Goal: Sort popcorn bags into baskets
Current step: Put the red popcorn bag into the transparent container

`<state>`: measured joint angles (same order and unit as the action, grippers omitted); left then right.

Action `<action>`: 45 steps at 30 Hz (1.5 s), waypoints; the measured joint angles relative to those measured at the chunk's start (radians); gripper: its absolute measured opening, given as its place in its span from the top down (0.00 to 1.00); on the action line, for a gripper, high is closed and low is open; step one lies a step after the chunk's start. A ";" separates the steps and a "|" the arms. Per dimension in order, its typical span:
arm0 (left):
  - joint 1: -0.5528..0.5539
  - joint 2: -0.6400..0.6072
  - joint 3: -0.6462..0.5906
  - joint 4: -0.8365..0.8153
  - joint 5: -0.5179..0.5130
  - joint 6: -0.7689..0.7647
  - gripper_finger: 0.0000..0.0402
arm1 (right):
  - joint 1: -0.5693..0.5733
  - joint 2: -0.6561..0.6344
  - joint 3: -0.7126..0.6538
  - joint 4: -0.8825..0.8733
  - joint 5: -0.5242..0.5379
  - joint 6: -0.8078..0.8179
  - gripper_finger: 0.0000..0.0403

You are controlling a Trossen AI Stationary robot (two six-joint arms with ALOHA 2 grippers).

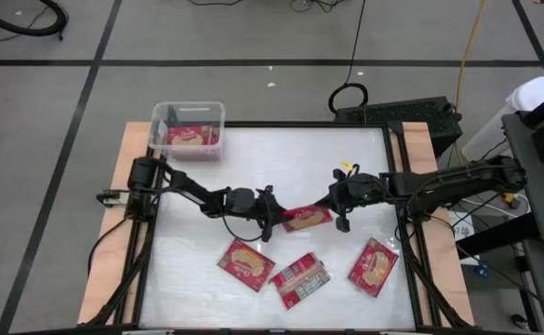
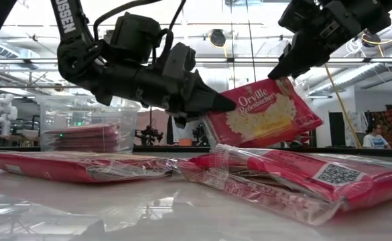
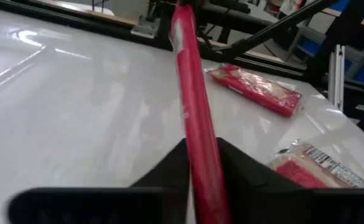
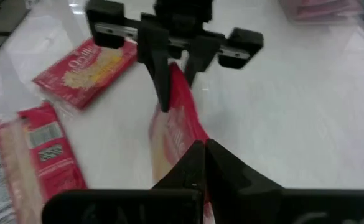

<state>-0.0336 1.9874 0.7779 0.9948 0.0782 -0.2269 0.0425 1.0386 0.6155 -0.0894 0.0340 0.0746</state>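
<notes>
One popcorn bag (image 1: 307,219), red with a popcorn picture, hangs above the middle of the table between my two arms. My left gripper (image 1: 276,214) reaches in from the left and is shut on the bag's left end. From the right, my right gripper (image 1: 332,203) is shut on its upper right end. In the low view the bag (image 2: 263,115) is tilted, with its picture side toward the near edge. The clear basket (image 1: 189,130) stands at the far left corner with red bags lying in it. Three more popcorn bags (image 1: 246,263) (image 1: 301,279) (image 1: 374,266) lie flat near the front edge. My left gripper pinches the bag's left end (image 3: 197,155) between its two fingers, one on each face. The fingers come nearly level from the table's left and lie along the bag. The bag stands on edge, clear of the table. My right gripper pinches the bag's upper right end (image 4: 185,134) between its two fingers. The fingers (image 2: 283,67) slant down from the table's right. The bag hangs tilted below them, clear of the table.
Black frame rails (image 1: 402,186) run along the table's sides. Bare white tabletop (image 1: 281,158) lies between the held bag and the basket. A person (image 2: 373,137) sits in the room beyond the table.
</notes>
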 joint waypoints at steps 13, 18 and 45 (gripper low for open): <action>0.028 -0.233 -0.010 -0.410 0.000 0.183 0.93 | -0.001 -0.023 0.001 0.010 0.100 0.018 0.94; 0.027 -0.402 -0.010 -0.701 -0.045 0.258 0.96 | -0.001 -0.032 -0.027 0.059 0.131 0.041 0.84; -0.047 -0.501 -0.010 -0.667 -0.131 0.210 0.95 | 0.126 0.432 -0.393 1.252 0.097 0.118 0.55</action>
<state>-0.0806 1.4864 0.7681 0.3279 -0.0528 -0.0171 0.1687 1.4703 0.2226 1.1631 0.1313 0.1927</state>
